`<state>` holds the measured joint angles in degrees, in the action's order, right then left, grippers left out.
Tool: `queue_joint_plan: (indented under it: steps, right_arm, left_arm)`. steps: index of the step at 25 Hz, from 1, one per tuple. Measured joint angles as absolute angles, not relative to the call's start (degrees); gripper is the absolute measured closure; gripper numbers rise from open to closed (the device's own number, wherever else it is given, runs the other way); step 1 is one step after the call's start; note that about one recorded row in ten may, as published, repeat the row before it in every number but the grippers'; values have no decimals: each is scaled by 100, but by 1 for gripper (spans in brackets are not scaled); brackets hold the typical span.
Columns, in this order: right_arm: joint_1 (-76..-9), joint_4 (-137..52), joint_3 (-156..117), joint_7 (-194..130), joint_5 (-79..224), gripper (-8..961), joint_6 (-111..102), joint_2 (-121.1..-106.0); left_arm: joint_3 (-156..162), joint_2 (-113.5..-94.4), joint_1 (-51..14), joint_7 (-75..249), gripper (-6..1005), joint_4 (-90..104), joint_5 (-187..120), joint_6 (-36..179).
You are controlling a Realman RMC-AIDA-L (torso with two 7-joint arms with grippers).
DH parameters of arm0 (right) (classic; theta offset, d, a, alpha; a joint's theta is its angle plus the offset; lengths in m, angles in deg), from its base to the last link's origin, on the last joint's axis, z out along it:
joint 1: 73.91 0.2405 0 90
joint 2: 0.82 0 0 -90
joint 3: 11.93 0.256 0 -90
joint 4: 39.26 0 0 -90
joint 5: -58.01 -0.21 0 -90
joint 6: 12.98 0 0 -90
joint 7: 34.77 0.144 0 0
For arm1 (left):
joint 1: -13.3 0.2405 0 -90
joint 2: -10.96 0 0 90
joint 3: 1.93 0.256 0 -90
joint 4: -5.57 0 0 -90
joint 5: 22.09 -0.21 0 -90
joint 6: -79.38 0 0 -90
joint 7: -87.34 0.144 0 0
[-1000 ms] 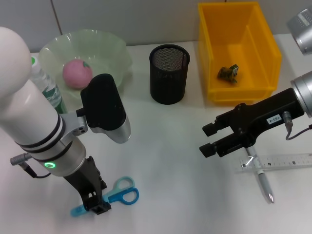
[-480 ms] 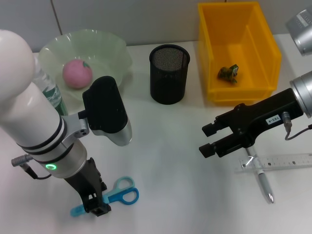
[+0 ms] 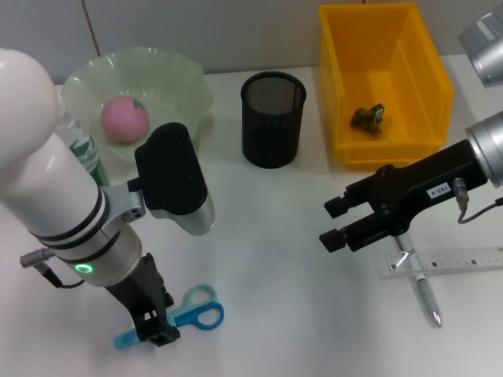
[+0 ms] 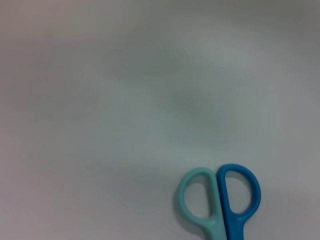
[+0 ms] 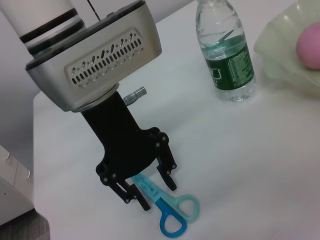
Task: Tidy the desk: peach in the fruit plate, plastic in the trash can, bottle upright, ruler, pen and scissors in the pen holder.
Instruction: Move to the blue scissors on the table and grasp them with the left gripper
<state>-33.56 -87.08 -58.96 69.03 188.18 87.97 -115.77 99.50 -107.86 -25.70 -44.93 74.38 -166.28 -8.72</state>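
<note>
The scissors [image 3: 189, 310] lie flat near the front left of the tabletop [image 3: 267, 236], closed, handle loops toward the middle and blades under the left gripper [image 3: 152, 330]. They look light, stiff and thin, with smooth plastic handles, so they would probably slip if pinched flat; the narrow neck just behind the loops seems the surest hold, and that is about where the left gripper straddles them, fingers apart on either side and not yet clamped, as the right wrist view shows. The holder [image 3: 273, 119] stands well apart toward the back middle, with nothing lying between it and the scissors. The bottle [image 5: 226, 50] stands upright beside the plate [image 3: 181, 78] at the back left, close to the left arm, and could be knocked on the lift. The peach [image 3: 124, 118] sits in the plate, the plastic [image 3: 368, 118] in the can. The right gripper [image 3: 336, 223] hovers open near the right edge, above the ruler [image 3: 464, 260] and pen [image 3: 424, 294].
</note>
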Motion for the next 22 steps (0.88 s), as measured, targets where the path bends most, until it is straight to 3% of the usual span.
queue_joint_plan:
  steps: [22]
  right_arm:
    - [-3340, -8708, -5895, 6894, 18817, 230, 8792, -11568]
  left_arm:
    - [10088, -10795, -2565, -4493, 627, 7438, -16599, -819]
